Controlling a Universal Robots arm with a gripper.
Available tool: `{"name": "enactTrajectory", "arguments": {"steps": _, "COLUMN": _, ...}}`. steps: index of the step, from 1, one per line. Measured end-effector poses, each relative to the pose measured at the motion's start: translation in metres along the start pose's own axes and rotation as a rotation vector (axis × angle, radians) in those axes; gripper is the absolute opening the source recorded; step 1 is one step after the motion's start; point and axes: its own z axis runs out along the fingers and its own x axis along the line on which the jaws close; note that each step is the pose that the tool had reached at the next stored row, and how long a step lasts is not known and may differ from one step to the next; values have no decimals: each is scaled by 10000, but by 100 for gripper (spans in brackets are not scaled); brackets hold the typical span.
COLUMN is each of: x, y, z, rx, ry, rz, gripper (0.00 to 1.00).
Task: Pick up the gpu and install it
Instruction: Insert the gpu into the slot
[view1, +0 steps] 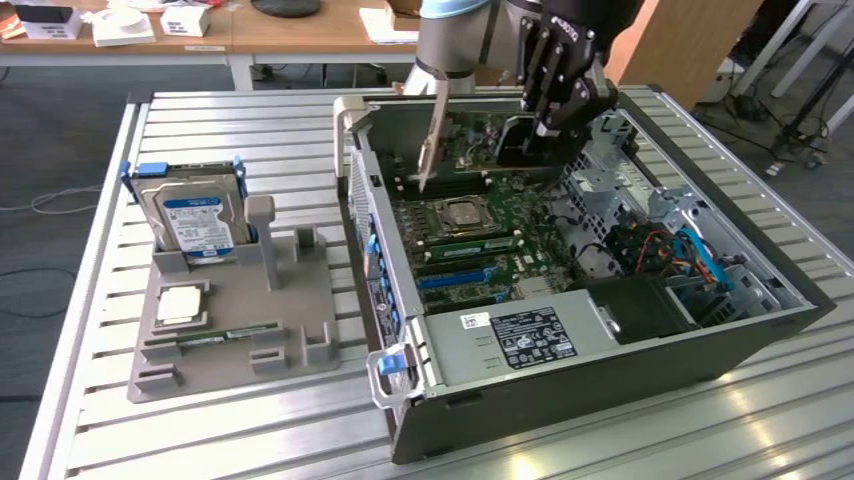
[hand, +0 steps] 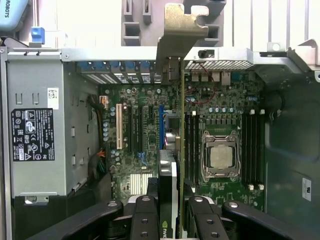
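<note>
- Clamping the gpu edge-on between the jaws, its silvery bracket pointing toward the case's rear wall.
- Holding it over the motherboard inside the open computer case on the table.

The arm is a pale grey tube; its gripper is glossy black, with jointed links studded with round silvery pivot pins.

Blue-labelled hard drive upright in a grey holder, RAM stick flat on it, slatted metal table beneath
</note>
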Motion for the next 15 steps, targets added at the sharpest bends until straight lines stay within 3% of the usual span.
{"name": "enactTrajectory", "arguments": {"steps": 15, "x": 5, "y": -5, "z": 273, "rx": 12, "ry": -1, "rz": -1, "gripper": 28}}
